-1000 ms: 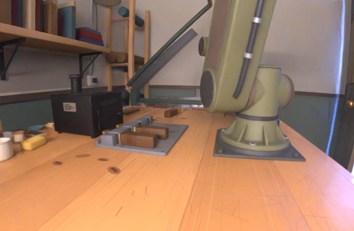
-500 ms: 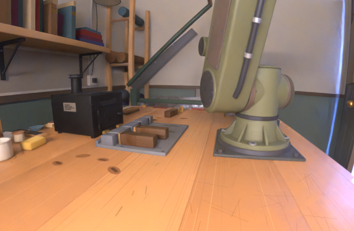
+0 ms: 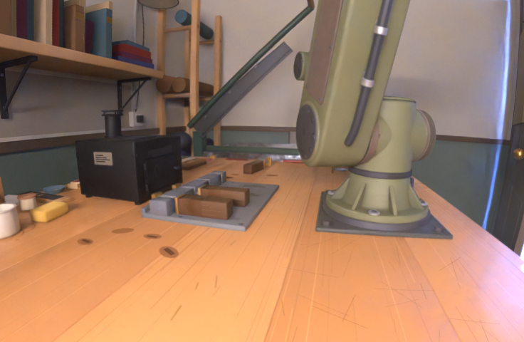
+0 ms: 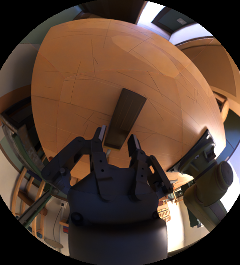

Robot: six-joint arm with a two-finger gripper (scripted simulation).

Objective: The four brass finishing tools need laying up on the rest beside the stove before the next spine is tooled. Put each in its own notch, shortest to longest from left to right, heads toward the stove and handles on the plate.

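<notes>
Two wooden-handled tools (image 3: 206,206) (image 3: 225,194) lie side by side on the grey rest plate (image 3: 214,203) next to the black stove (image 3: 129,166), their brass ends toward the stove. Two more tools (image 3: 254,166) (image 3: 193,163) lie loose on the bench behind the rest. In the wrist camera a dark wooden handle (image 4: 125,117) lies flat on the bench, its brass end (image 4: 108,150) toward the gripper. The gripper (image 4: 117,138) hangs just above that end, astride it, and is out of sight in the side camera. It is open and holds nothing.
A white cup (image 3: 2,220), a yellow block (image 3: 49,211) and small pots sit at the bench's left edge. The arm's green base (image 3: 381,201) stands right of the rest. A ladder rack (image 3: 190,68) and a leaning board shear stand behind the bench.
</notes>
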